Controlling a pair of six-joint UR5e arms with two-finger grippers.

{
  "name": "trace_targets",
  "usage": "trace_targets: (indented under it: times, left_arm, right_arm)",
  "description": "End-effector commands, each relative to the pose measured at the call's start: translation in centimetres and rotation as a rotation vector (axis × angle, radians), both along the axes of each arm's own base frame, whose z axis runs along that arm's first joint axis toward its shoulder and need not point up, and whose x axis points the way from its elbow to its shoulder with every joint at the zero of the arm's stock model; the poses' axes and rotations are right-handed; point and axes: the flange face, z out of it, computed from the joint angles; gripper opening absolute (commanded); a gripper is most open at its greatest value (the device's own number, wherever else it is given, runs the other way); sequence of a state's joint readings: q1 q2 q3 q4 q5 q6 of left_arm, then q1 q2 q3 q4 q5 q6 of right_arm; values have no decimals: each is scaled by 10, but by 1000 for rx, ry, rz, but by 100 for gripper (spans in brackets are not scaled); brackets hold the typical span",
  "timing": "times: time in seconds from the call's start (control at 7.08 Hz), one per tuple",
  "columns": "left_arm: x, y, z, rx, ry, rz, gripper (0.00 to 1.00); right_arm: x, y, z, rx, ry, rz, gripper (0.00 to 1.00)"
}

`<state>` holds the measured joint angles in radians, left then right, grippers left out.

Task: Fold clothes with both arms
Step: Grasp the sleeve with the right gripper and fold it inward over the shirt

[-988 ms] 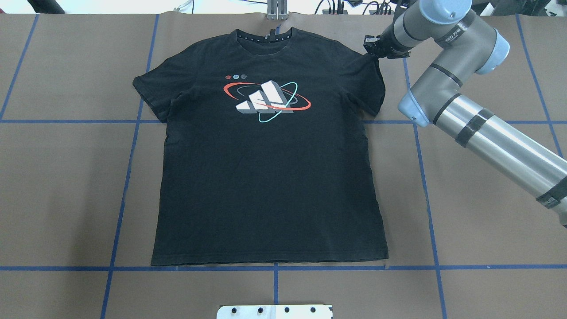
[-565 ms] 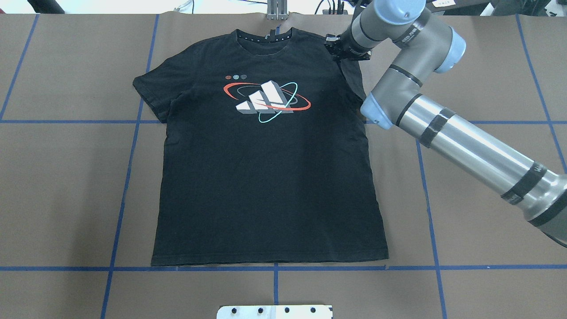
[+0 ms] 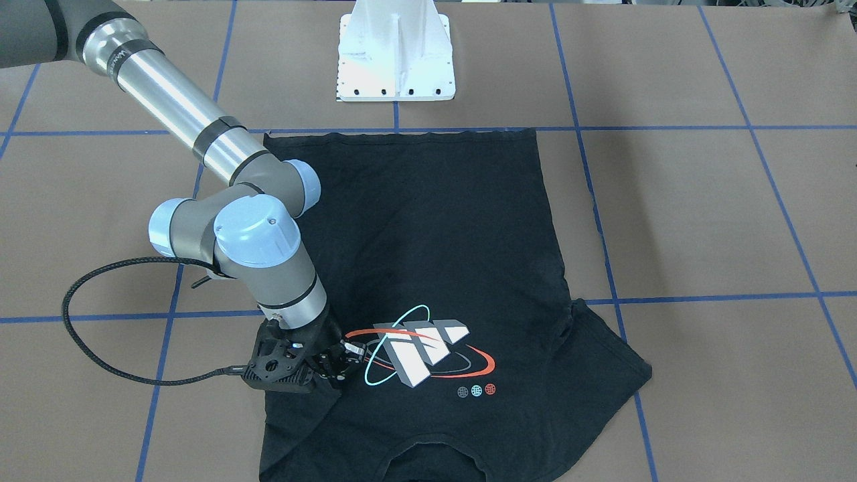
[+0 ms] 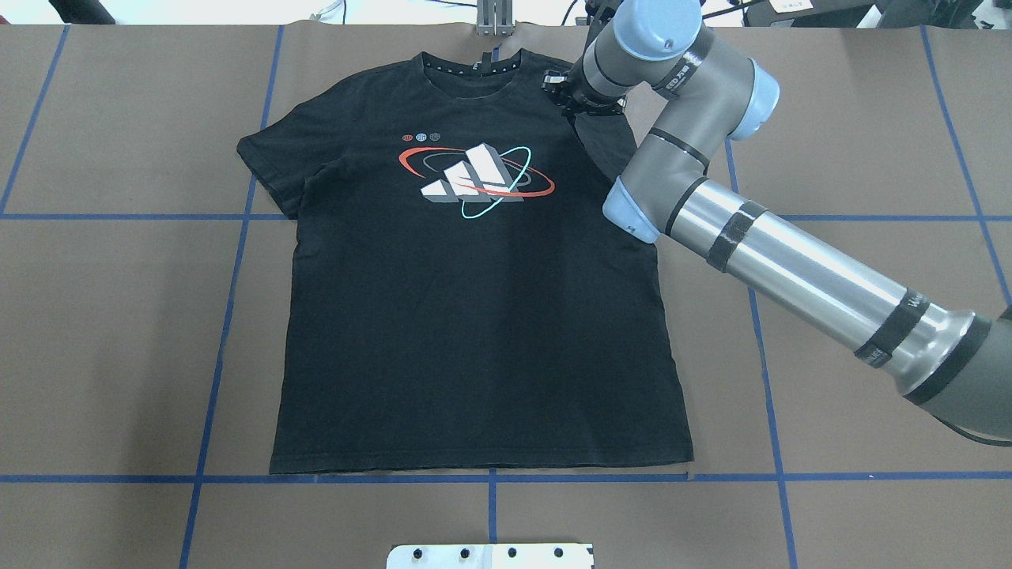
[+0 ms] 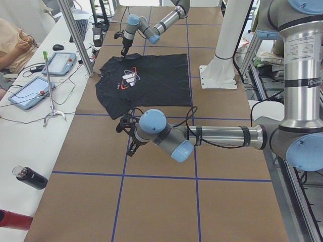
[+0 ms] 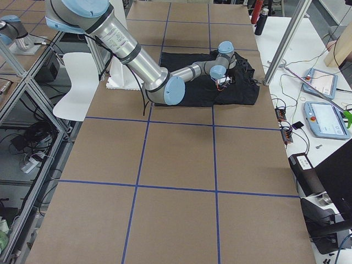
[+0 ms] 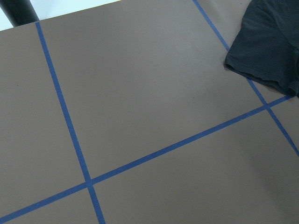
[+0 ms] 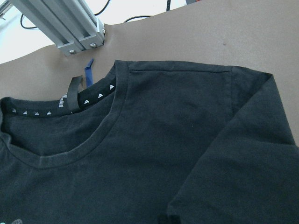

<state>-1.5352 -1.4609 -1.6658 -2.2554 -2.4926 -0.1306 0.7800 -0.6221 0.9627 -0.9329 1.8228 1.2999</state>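
Observation:
The black T-shirt [image 4: 474, 316] lies flat, print up, collar at the far edge; it also shows in the front view [image 3: 435, 234]. My right gripper [image 4: 563, 96] is shut on the right sleeve and holds it folded inward over the shoulder, beside the collar; in the front view the gripper [image 3: 338, 365] is just beside the print. The right wrist view shows the collar and the folded sleeve [image 8: 243, 154]. My left gripper [image 5: 126, 132] hovers over bare table near the left sleeve [image 7: 266, 46]. I cannot tell whether it is open or shut.
The white pedestal base [image 3: 396, 53] stands at the near table edge. An aluminium post [image 4: 494, 20] stands just beyond the collar. Blue tape lines [image 4: 229, 316] cross the brown table. A side table holds tablets [image 5: 30, 91] and a bottle [image 5: 30, 177].
My right gripper has moved left with the sleeve, from the shirt's right edge to beside the collar. The sleeve now lies folded over the shirt's body.

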Motion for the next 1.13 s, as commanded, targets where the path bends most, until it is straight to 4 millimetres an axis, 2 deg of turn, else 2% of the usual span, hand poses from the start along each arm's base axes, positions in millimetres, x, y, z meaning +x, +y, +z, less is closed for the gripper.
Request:
trace_targets:
  times: [0.0,0.14,0.28,0.42,0.56,0.71,0.85,0.99]
  left_arm:
    - [8,-22,-24,20,17,-6,100]
    - [37,-48,-50,-18,55,-12,100]
    - [76,-82,-81,-71,106,-6,100]
    - [108,-115,-117,-90,135,-14,100]
    - [170,-144,-146,-69,100,-30,99]
    - [227,-154,-145,-65,49,-33,99]
    - [253,-175,-136,-63,34,-31,99]
    - [268,-198,-103,-51,38,-25,93]
  right_arm:
    - [-14,6,-1,6,14,1,85]
    - [-17,12,-3,-28,-11,43,99]
    - [-9,25,-20,-42,-69,63,100]
    - [13,47,-19,-36,-77,60,100]
    - [29,86,-13,-41,-77,32,100]
    - [52,127,-8,-15,-110,7,100]
    - [82,155,8,-26,-133,-28,100]
    - [108,177,24,-60,-135,-47,99]
